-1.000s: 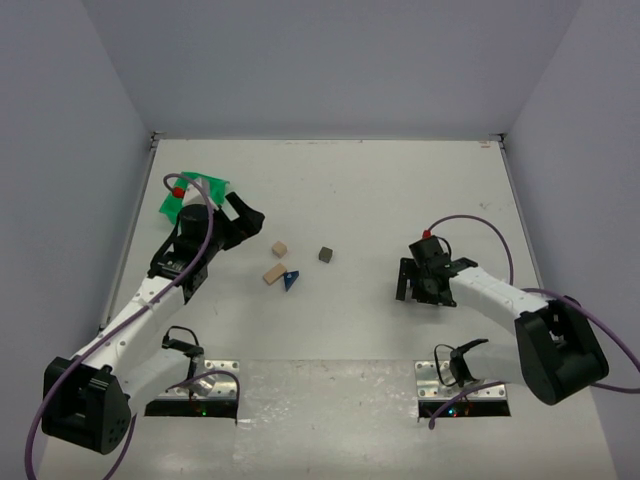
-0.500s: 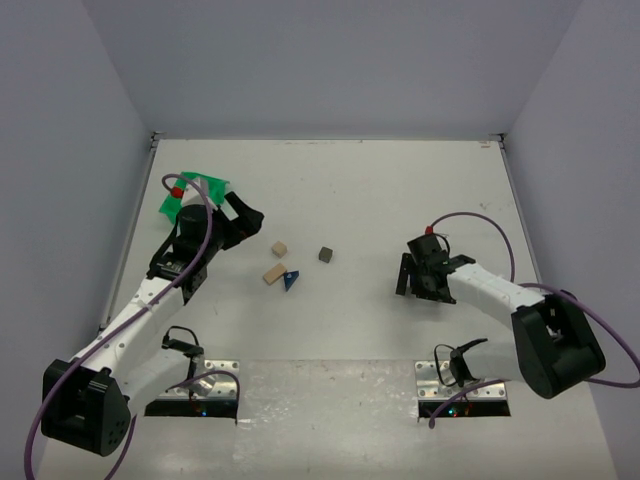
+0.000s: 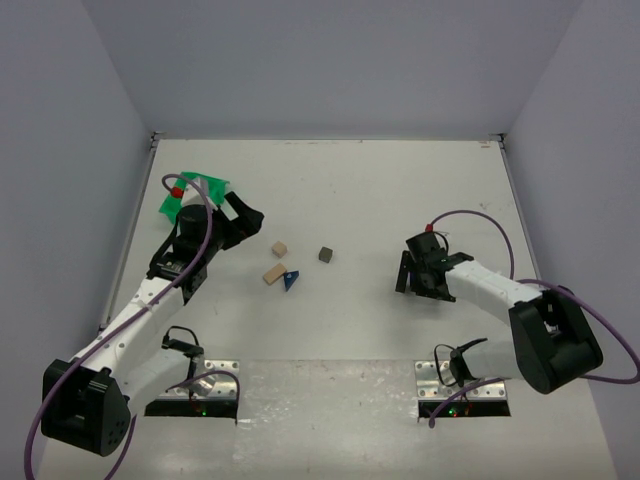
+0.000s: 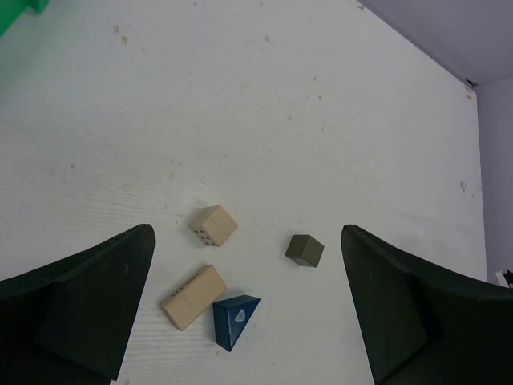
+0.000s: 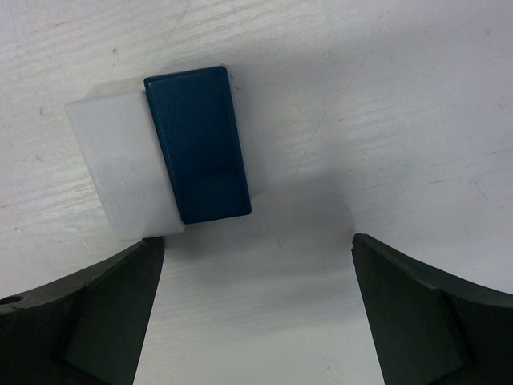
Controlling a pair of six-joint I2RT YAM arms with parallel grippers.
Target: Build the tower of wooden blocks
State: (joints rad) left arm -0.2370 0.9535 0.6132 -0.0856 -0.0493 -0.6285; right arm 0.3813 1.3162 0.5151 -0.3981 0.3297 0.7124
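From here I see the worktop (image 3: 420, 190) open along its far edge and through its middle, with a gap between the grey cube (image 3: 325, 255) and the tan cube (image 3: 279, 248), but hardly any between the long tan block (image 3: 273, 273) and blue wedge (image 3: 290, 280), and a green bin (image 3: 210, 186) crowding the far left corner.

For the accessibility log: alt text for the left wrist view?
A tan cube, tan bar, blue wedge and dark grey cube lie on the white table between the fingers of the open left gripper. A green bin peeks in top left.
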